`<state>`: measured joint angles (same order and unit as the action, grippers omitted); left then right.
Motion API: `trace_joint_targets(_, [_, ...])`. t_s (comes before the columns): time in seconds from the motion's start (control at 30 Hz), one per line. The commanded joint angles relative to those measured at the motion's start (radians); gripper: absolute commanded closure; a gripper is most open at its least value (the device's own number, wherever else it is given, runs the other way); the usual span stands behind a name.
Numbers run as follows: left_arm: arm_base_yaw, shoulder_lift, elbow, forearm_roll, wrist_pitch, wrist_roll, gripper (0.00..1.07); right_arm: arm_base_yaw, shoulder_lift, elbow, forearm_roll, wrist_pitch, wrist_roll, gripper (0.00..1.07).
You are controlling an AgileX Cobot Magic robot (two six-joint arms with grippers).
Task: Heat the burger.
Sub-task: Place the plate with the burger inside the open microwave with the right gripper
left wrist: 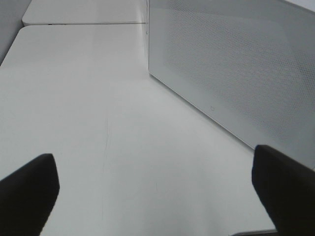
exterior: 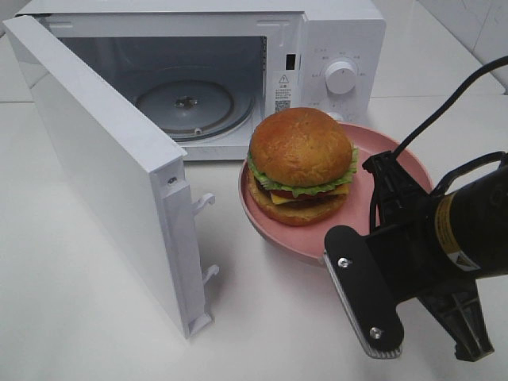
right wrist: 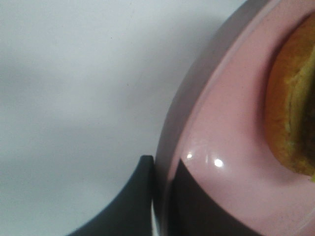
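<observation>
Right hand (right wrist: 162,166) is clenched on the near rim of the pink plate (exterior: 386,151), one finger inside the rim and one outside. On that plate sits the burger (exterior: 300,163), upright, with its lettuce and cheese showing under the bun. The plate is held above the white table (exterior: 87,317), just in front of the microwave (exterior: 341,40). Its door (exterior: 103,167) is swung wide open and the glass turntable (exterior: 186,103) inside is bare. Left hand (left wrist: 155,196) hangs spread wide above the table beside the door, holding nothing.
</observation>
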<state>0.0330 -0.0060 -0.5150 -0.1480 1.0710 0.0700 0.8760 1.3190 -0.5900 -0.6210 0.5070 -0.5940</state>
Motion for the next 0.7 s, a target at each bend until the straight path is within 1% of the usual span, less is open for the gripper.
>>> trace_joint_targets(0.03, [0.003, -0.016, -0.001, 0.001, -0.004, 0.0, 0.07, -0.071, -0.006, 0.0, 0.069, -0.076, -0.199, 1.07])
trace_joint_targets(0.1, [0.003, -0.016, -0.001, 0.001, -0.004, 0.0, 0.07, -0.088, -0.006, 0.0, 0.091, -0.084, -0.245, 1.07])
trace_joint_targets(0.13, [0.003, -0.016, -0.001, 0.001, -0.004, 0.0, 0.07, -0.122, -0.006, 0.0, 0.134, -0.102, -0.328, 1.07])
trace_joint_targets(0.17, [0.003, -0.016, -0.001, 0.001, -0.004, 0.0, 0.07, -0.122, -0.006, 0.0, 0.134, -0.102, -0.328, 1.07])
trace_joint_targets(0.23, [0.003, -0.016, -0.001, 0.001, -0.004, 0.0, 0.07, -0.166, -0.006, -0.008, 0.207, -0.12, -0.457, 1.07])
trace_joint_targets(0.27, [0.003, -0.016, -0.001, 0.001, -0.004, 0.0, 0.07, -0.166, -0.006, -0.008, 0.207, -0.12, -0.457, 1.07])
trace_joint_targets(0.3, [0.003, -0.016, -0.001, 0.001, -0.004, 0.0, 0.07, -0.192, -0.006, -0.012, 0.262, -0.126, -0.537, 1.07])
trace_joint_targets(0.33, [0.003, -0.016, -0.001, 0.001, -0.004, 0.0, 0.07, -0.208, -0.006, -0.015, 0.287, -0.126, -0.58, 1.07])
trace_joint_targets(0.37, [0.003, -0.016, -0.001, 0.001, -0.004, 0.0, 0.07, -0.208, -0.006, -0.015, 0.287, -0.126, -0.58, 1.07])
trace_joint_targets(0.4, [0.003, -0.016, -0.001, 0.001, -0.004, 0.0, 0.07, -0.236, -0.005, -0.021, 0.329, -0.123, -0.661, 1.07])
trace_joint_targets(0.43, [0.003, -0.016, -0.001, 0.001, -0.004, 0.0, 0.07, -0.236, -0.005, -0.021, 0.329, -0.123, -0.661, 1.07])
trace_joint_targets(0.5, [0.003, -0.016, -0.001, 0.001, -0.004, 0.0, 0.07, -0.276, -0.005, -0.042, 0.431, -0.121, -0.795, 1.07])
trace_joint_targets(0.6, [0.003, -0.016, -0.001, 0.001, -0.004, 0.0, 0.07, -0.286, -0.005, -0.046, 0.462, -0.119, -0.836, 1.07])
trace_joint_targets(0.63, [0.003, -0.016, -0.001, 0.001, -0.004, 0.0, 0.07, -0.301, -0.004, -0.051, 0.515, -0.118, -0.916, 1.07])
trace_joint_targets(0.67, [0.003, -0.016, -0.001, 0.001, -0.004, 0.0, 0.07, -0.306, -0.002, -0.055, 0.541, -0.113, -0.958, 1.07])
trace_joint_targets(0.7, [0.003, -0.016, -0.001, 0.001, -0.004, 0.0, 0.07, -0.306, -0.002, -0.055, 0.541, -0.113, -0.958, 1.07])
